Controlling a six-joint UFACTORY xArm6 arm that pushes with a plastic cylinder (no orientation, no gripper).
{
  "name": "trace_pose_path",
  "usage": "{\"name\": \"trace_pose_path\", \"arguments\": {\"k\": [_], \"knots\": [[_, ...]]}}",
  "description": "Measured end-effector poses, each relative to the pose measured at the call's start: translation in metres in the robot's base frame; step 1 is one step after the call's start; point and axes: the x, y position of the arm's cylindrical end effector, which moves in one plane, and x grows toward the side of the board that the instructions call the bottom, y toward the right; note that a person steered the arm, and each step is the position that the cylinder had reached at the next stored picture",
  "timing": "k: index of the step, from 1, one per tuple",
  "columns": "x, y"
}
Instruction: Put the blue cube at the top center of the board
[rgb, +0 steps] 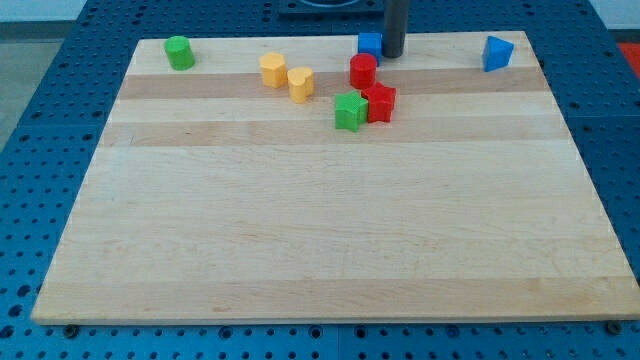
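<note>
The blue cube (370, 43) sits at the board's top edge, a little right of the middle. My tip (393, 54) stands right against its right side, and a red cylinder hides part of the cube. A second blue block (497, 52), wedge-like in shape, lies apart near the top right corner.
Just below the cube is a red cylinder (363, 70), then a red block (380, 103) touching a green block (350, 111). Two yellow blocks (273, 70) (301, 83) lie to the left. A green cylinder (179, 52) is at the top left. The wooden board (330, 220) ends just above the cube.
</note>
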Motion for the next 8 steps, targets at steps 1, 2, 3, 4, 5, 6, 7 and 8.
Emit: {"name": "trace_pose_path", "arguments": {"k": [1, 2, 3, 4, 5, 6, 7, 8], "knots": [[0.000, -0.019], [0.000, -0.031], [0.000, -0.031], [-0.001, -0.032], [-0.001, -0.043], [-0.001, -0.051], [-0.001, -0.052], [-0.001, -0.050]]}}
